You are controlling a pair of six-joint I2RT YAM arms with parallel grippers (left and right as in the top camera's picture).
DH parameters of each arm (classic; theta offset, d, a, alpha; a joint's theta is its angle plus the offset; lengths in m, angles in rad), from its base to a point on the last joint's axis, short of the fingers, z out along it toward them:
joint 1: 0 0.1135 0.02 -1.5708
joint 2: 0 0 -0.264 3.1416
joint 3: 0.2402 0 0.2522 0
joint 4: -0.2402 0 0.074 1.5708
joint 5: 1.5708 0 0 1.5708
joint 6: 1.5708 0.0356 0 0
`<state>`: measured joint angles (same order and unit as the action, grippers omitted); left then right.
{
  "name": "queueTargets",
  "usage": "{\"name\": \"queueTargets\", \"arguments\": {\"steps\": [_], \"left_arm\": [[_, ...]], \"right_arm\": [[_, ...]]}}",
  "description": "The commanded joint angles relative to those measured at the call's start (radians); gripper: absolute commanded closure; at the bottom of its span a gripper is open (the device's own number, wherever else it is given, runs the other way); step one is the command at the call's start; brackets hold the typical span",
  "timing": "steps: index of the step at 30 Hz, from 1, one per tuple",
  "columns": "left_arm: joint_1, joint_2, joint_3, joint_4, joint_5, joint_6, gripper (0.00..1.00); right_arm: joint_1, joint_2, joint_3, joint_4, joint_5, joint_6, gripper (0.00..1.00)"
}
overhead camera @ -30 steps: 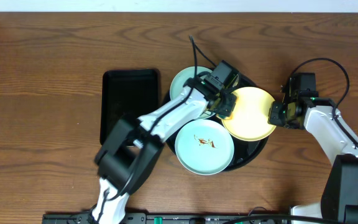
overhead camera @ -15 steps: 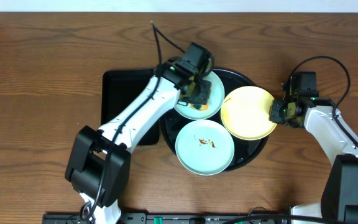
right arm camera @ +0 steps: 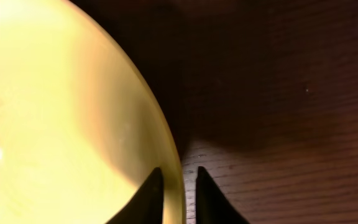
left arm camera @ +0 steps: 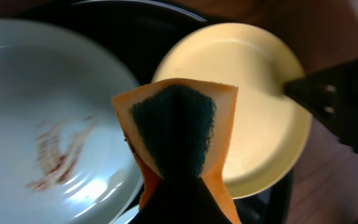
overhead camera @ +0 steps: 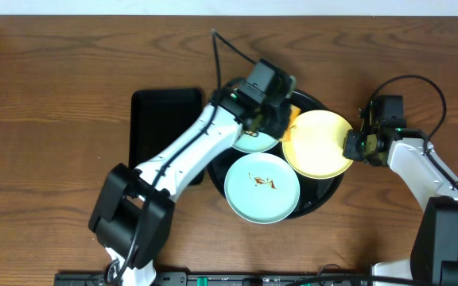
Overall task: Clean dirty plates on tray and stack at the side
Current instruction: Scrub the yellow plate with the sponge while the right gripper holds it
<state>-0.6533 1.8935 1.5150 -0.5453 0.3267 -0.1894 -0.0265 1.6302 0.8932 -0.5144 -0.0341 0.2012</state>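
The right pincer (right arm camera: pixel 174 177) is closing around the yellow plate's rim to steady it. The left pincer (overhead camera: pixel 281 125) squeezes the sponge (left arm camera: pixel 178 121), ready to wipe.

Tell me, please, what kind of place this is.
Probably a robot test bench staged for dishwashing: a brown wooden table, a smeared pale mint-blue round plate on a large round glossy black tray, an orange sponge with dark green face in the left gripper.

White-shelled arms (overhead camera: pixel 191 148) with black joints and cables (overhead camera: pixel 408 77); right tool (right arm camera: pixel 178 169) has dark tapered fingers (right arm camera: pixel 146 196).
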Motion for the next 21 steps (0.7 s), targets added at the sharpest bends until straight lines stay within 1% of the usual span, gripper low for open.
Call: {"name": "queueTargets", "arguments": {"steps": [1, 2, 3, 11, 16, 17, 19, 21], "left_arm": [[-0.027, 0.044, -0.009, 0.051, 0.024, 0.037, 0.92], [-0.034, 0.056, -0.009, 0.069, 0.024, 0.037, 0.92], [-0.04, 0.072, -0.009, 0.087, 0.024, 0.037, 0.92], [-0.09, 0.192, -0.009, 0.225, 0.021, 0.036, 0.92], [-0.092, 0.235, -0.009, 0.272, 0.011, 0.036, 0.92], [-0.092, 0.24, -0.009, 0.274, -0.021, 0.036, 0.92], [-0.092, 0.246, -0.009, 0.262, -0.13, 0.036, 0.92], [-0.092, 0.252, -0.009, 0.257, -0.192, 0.035, 0.92]], "right_arm": [[0.008, 0.005, -0.013, -0.003, 0.0, 0.004, 0.91], [0.008, 0.005, -0.013, -0.006, 0.0, 0.004, 0.94], [0.008, 0.005, -0.013, -0.007, 0.0, 0.005, 0.98], [0.008, 0.005, -0.014, -0.017, 0.0, 0.012, 0.99], [0.008, 0.005, -0.014, -0.024, 0.0, 0.011, 0.99], [0.008, 0.005, -0.014, -0.025, 0.0, 0.011, 0.99], [0.008, 0.005, -0.014, -0.027, 0.0, 0.011, 0.99], [0.008, 0.005, -0.014, -0.029, -0.001, 0.011, 0.99]]}}
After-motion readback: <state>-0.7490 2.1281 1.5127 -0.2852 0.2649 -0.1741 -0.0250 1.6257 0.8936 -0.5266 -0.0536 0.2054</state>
